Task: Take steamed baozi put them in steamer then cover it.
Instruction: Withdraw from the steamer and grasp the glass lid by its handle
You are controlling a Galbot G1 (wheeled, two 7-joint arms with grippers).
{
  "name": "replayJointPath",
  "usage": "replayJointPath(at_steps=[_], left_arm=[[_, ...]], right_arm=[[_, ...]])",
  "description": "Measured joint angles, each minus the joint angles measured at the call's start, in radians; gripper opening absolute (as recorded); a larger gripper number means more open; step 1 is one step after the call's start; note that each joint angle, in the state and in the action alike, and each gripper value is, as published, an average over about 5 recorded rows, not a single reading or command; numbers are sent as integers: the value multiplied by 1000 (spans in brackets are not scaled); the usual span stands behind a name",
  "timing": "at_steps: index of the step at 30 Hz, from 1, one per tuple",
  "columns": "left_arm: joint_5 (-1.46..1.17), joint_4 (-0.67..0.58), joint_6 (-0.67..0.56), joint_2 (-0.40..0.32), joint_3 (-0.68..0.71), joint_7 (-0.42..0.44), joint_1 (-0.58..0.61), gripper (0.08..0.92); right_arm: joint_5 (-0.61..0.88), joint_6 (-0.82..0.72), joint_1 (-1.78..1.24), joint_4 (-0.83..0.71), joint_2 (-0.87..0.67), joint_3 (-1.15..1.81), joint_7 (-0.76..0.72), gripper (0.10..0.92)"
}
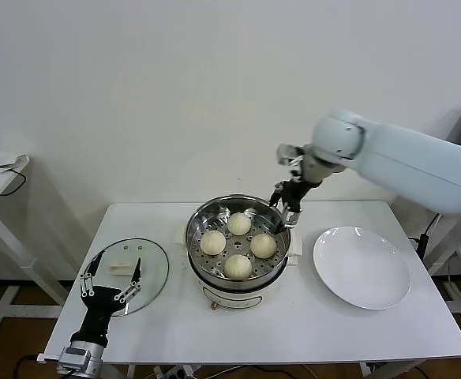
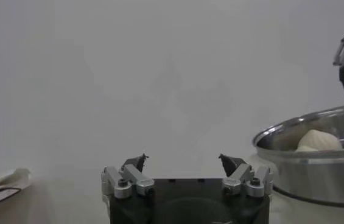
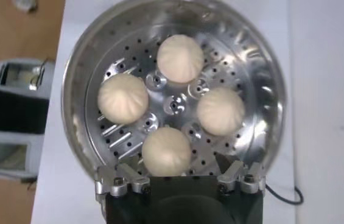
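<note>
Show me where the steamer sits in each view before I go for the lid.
Head: steamer at table centre, four baozi inside.
Left wrist: its rim at the picture's right edge, one baozi showing.
Right wrist: steamer fills the frame from above.
Shared landmark: the baozi.

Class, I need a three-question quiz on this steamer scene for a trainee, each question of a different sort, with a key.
1. How many buns lie in the steamer?
2. True or false: the lid covers the steamer.
3. Which hand is over the steamer's far rim? A) left hand B) right hand

Key
1. Four, all on the perforated tray.
2. False: the lid lies flat on the table to the steamer's left, beside the open left hand.
3. B: the right hand hangs open above the far right rim, holding nothing; the plate to its right is bare.
</note>
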Motion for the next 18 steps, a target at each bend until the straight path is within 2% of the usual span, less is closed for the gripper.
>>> replayJointPath(at_steps=[4, 11, 18], left_arm=[[-32, -1, 22, 4, -8, 4, -11, 823], [-73, 0, 48, 0, -12, -1, -32, 823], [-74, 16, 30, -12, -9, -22, -55, 823]], right_arm=[[56, 64, -84, 41, -104, 124, 99, 823], [195, 215, -371, 145, -260, 434, 388, 823], [254, 347, -828, 253, -278, 892, 667, 823]])
